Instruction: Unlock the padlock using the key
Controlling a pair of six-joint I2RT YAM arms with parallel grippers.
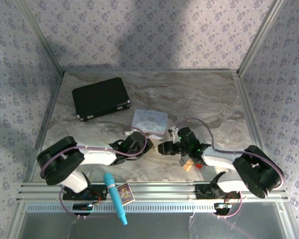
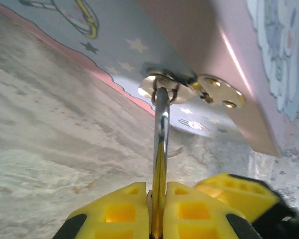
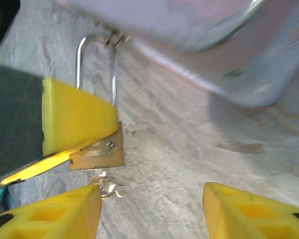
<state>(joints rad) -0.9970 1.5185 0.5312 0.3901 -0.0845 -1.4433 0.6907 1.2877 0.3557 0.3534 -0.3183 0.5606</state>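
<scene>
- The tin box [image 1: 149, 121], pastel, sits mid-bench [image 1: 204, 94] with the two hands at its near side. Lid down; contents not visible.
- The padlock [image 3: 97, 155] has a brass body that hangs at the near side of the tin box. Its silver shackle is threaded through the hasp ring on the box wall. One shackle leg is hidden, so I cannot tell whether it is latched.
- The key [image 3: 107, 187] is small and silvery, directly under the padlock body and touching its underside. How far it is in cannot be made out.
- The left hand [image 2: 158, 206] has its fingers together, clamped on the padlock. In the right wrist view one of its yellow fingers covers the lower shackle and the top of the body.
- The right hand [image 3: 152, 216] has its fingers [image 3: 55, 214] apart with nothing between them. One finger lies just below and beside the key; contact unclear.
- The black case [image 1: 100, 97] is at the far left of the bench, closed, its near right corner close to the tin box.
- The small tan block [image 1: 189, 166] is on the bench beside the right arm.
- The teal pen-like stick [image 1: 115, 198] and the small printed card [image 1: 125, 193] lie at the near edge, by the left arm's base.
</scene>
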